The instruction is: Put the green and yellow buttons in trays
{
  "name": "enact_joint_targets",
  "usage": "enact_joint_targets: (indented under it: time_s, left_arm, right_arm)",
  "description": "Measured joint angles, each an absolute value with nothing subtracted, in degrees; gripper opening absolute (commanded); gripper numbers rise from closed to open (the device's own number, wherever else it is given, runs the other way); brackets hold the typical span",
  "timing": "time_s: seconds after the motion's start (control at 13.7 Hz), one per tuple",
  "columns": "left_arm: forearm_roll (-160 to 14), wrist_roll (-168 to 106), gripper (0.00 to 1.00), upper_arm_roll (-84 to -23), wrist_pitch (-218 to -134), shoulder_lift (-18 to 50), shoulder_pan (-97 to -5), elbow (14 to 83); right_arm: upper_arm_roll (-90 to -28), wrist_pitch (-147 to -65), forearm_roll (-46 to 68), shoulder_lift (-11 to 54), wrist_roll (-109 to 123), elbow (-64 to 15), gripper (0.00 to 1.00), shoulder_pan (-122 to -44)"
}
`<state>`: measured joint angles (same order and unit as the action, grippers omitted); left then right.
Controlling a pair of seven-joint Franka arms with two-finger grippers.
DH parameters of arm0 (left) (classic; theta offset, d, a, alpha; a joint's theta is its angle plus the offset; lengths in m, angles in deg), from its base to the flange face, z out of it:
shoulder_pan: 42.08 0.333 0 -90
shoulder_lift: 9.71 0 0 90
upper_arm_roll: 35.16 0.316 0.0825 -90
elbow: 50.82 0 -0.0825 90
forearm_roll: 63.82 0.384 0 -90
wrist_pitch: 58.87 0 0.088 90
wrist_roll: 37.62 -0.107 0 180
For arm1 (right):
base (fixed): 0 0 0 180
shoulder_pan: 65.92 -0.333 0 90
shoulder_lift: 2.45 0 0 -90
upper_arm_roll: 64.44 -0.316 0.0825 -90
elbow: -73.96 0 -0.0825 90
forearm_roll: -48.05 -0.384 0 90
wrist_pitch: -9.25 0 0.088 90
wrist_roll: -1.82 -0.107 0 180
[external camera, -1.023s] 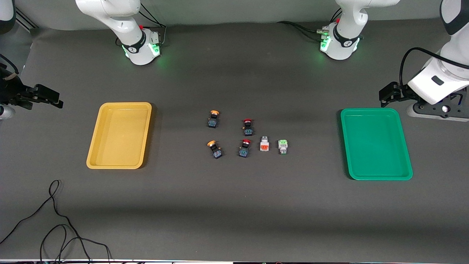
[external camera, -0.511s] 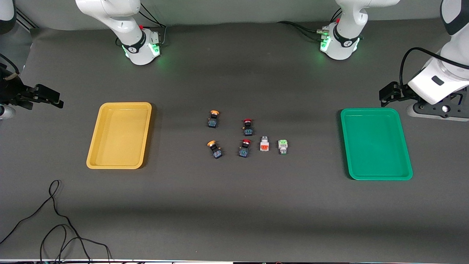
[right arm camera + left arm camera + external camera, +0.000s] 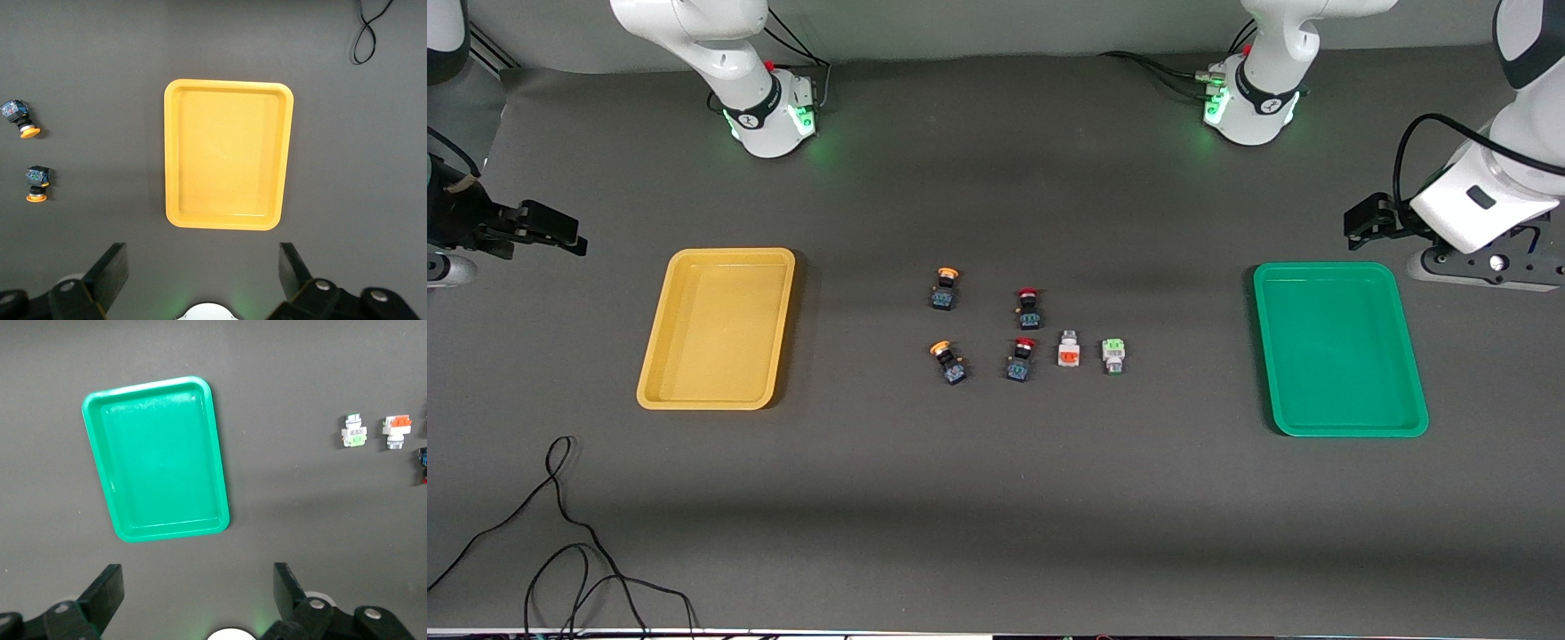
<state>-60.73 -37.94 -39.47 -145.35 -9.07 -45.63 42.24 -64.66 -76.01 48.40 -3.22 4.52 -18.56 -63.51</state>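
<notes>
Both arms have shifted slightly since a second ago, so the task looks barely begun. The right claw (image 3: 560, 238), fingers apart and empty, hangs past the yellow tray (image 3: 660, 356). Both yellow buttons (image 3: 945, 287) (image 3: 949, 360) and the green button (image 3: 1112, 355) lie mid-table between the trays. The left claw (image 3: 1360, 227), also apart and empty, hovers beside the green tray (image 3: 1414, 373).

Two trays: yellow tray (image 3: 716, 327), green tray (image 3: 1339, 348). Six buttons: two yellow-capped (image 3: 946, 288), two red-capped (image 3: 1028, 308), one orange-faced (image 3: 1068, 349), one green-faced (image 3: 1112, 355).
</notes>
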Motion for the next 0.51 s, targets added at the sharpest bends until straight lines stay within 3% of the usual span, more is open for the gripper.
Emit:
enact_joint_targets:
  time_s: [0.29, 0.51]
  left_arm:
    - [-62.3, -37.9, 1.0, -39.4, -144.4, -7.8, -45.6, 42.2]
    - [-64.9, -37.2, 0.99, -39.5, -144.5, -7.0, -45.7, 42.2]
  right_arm:
    - [-64.9, -76.5, 47.6, -3.9, 0.8, -20.9, 1.0, -67.1]
    - [-65.1, -80.9, 45.9, -6.1, -8.3, -26.5, 1.0, -74.1]
